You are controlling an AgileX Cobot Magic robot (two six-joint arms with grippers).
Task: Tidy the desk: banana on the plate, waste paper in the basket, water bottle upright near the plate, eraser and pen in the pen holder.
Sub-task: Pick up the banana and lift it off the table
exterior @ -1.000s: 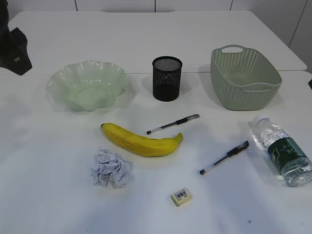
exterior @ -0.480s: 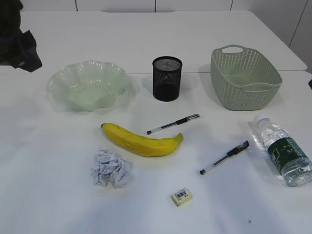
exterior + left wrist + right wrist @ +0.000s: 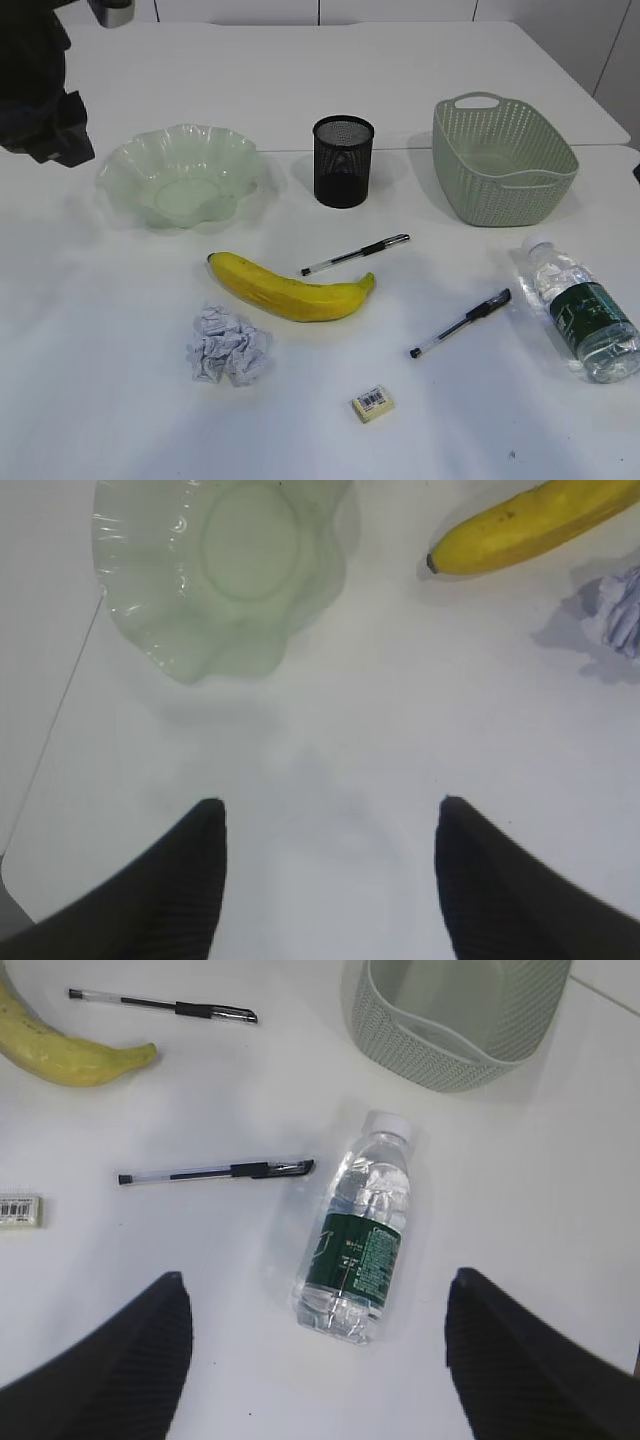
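A: White bench [image 3: 120, 400] all over, with a second white top butted up behind it. What sits along the back?

B: Left to right: the pale-green ruffled plate [image 3: 182, 174], the black mesh pen holder [image 3: 343, 160], then the sage-green basket [image 3: 501, 158]. All three look bare inside.

A: And nearer the front?

B: The banana [image 3: 288, 287] lies on its side in the middle, with one pen [image 3: 355, 254] just behind its right tip. The crumpled waste paper [image 3: 229, 346] is close in front of the banana's left end. The eraser [image 3: 372, 403] lies well forward, barcode sticker up. A second pen [image 3: 460, 323] lies slanted to the right, and the water bottle [image 3: 581, 308] is on its side at the right edge, cap pointing toward the basket.

A: How are the end effectors?

B: The left end effector [image 3: 330, 825] hangs over bare bench with its fingers spread wide, holding nothing; plate and banana tip lie beyond it. The right end effector [image 3: 318, 1305] is also wide apart and empty, high above the lying bottle, which shows between its fingers.
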